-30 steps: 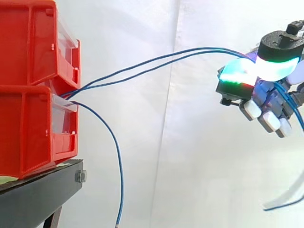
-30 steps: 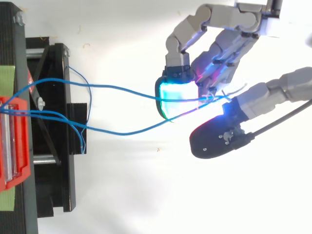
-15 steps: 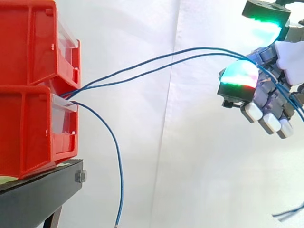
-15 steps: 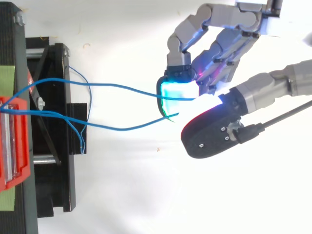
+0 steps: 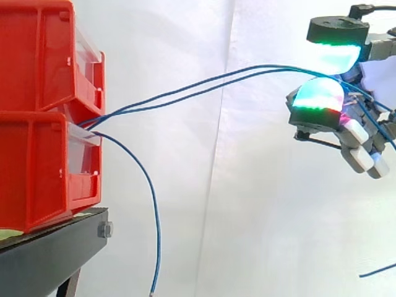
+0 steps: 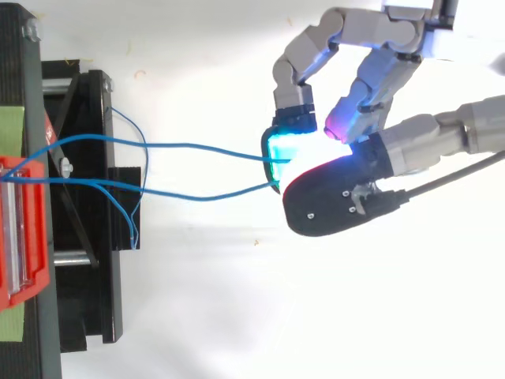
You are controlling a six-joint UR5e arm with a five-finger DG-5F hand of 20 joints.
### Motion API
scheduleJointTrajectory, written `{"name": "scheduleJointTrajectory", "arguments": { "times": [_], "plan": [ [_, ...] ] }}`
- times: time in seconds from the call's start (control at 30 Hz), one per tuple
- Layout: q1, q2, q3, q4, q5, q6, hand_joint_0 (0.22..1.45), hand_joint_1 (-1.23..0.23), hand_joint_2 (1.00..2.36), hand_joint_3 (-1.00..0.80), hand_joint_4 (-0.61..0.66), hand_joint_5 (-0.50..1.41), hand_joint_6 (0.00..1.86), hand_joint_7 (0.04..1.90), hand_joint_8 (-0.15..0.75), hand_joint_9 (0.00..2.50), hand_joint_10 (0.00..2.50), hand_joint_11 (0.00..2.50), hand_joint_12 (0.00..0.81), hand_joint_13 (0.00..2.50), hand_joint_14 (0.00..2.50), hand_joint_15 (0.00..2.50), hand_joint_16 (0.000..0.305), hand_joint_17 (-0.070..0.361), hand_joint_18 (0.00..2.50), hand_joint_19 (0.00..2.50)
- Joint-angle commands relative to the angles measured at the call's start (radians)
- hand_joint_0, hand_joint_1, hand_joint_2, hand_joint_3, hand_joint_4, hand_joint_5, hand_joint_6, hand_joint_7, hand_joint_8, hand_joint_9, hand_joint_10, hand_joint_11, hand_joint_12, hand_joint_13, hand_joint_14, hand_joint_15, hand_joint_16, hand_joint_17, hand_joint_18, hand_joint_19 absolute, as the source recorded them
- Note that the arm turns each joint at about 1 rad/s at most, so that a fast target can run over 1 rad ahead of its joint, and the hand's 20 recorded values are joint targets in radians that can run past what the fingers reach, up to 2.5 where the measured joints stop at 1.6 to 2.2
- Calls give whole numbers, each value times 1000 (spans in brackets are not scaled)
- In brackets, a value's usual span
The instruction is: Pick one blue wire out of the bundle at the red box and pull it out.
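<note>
Blue wires (image 6: 197,146), thin and bare-looking, come out from between two stacked red plastic bins and are where all the action is. Behind everything hangs a plain white curtain (image 5: 247,185). At the left of the side view the upper red bin (image 5: 37,55) sits on the lower red bin (image 5: 37,167), each with a clear front panel, and both rest on a black metal stand (image 5: 49,253). From above, the stand's frame (image 6: 87,237) juts out in front of the bins.

The robot's grey hand (image 6: 371,71) reaches in from the right, well apart from the bins. Its thumb (image 6: 331,207) lies across a cyan-glowing fingertip (image 6: 286,146), and two of the blue wires run straight into that spot, so the hand looks pinched on the pair. From the side, the thumb's pad (image 5: 334,52) sits just above a finger's pad (image 5: 318,96), with both wires passing between them in a long shallow arc from the bins. The other fingers are curled in below.

A third wire (image 5: 153,204) droops from the same gap between the bins and hangs down past the stand's edge, its free end (image 5: 151,289) dangling. A small silver bolt (image 5: 104,231) shows on the stand's corner.
</note>
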Motion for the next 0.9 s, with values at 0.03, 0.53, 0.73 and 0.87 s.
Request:
{"name": "scheduleJointTrajectory", "arguments": {
  "times": [0.03, 0.53, 0.73, 0.87],
  "plan": [
    [0, 0, 0, 0, 0, 0, 552, -594, 1010, -301, 136, -125, 918, 1118, 377, 1095, 9, 526, 470, 1042, 14, 456, 64, 143, 982, 566],
    [0, 0, 0, 0, 0, 0, 756, -898, 1016, -274, -58, -173, 974, 1170, 317, 1007, 10, 563, 423, 1033, 16, 438, 53, 119, 984, 473],
    [-1, 0, 0, 0, 0, 0, 822, -880, 1014, -325, -34, -224, 982, 961, 242, 864, 8, 511, 403, 919, 14, 389, 50, 113, 888, 422],
    [-1, 0, 0, 0, 0, 0, 790, -916, 1013, -318, -32, -259, 950, 839, 209, 680, 6, 445, 398, 745, 9, 283, 49, 110, 748, 280]
  ]
}}
